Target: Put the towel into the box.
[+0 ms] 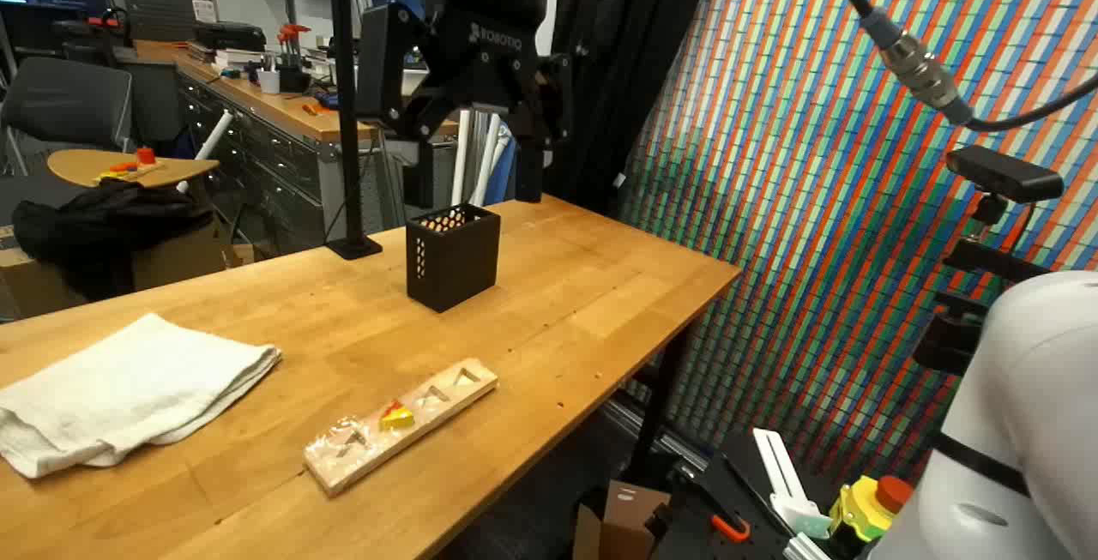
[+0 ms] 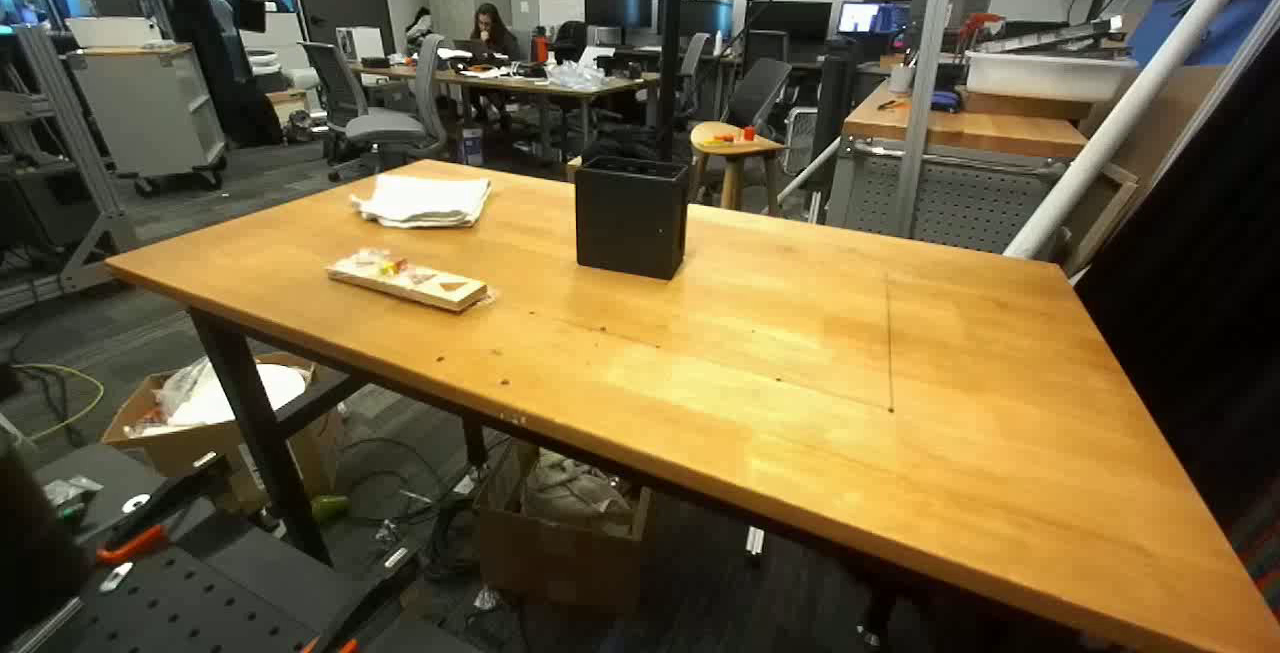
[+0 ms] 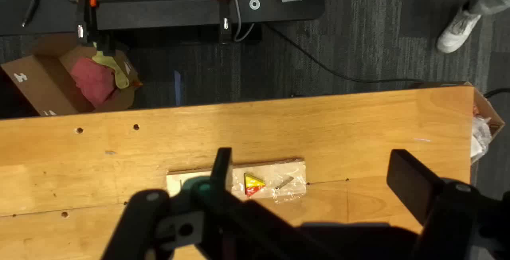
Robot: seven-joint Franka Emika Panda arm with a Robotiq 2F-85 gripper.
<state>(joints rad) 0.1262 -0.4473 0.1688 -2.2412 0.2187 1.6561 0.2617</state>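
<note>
A white folded towel (image 1: 137, 388) lies flat on the wooden table; it also shows in an exterior view (image 2: 425, 203). A black box (image 1: 455, 261) with an open top and holes in its sides stands upright on the table; it also shows in an exterior view (image 2: 630, 221). My gripper (image 1: 474, 178) is high above the table, its fingers wide apart with nothing between them. In the wrist view my gripper (image 3: 310, 168) is also open, over bare wood and part of a puzzle board. The towel and the box are out of the wrist view.
The wooden puzzle board (image 1: 403, 423) in clear wrap, with a yellow and red triangle, lies between towel and front edge; it also shows in the wrist view (image 3: 295, 172). A black post (image 1: 346, 114) stands at the table's far edge near the box.
</note>
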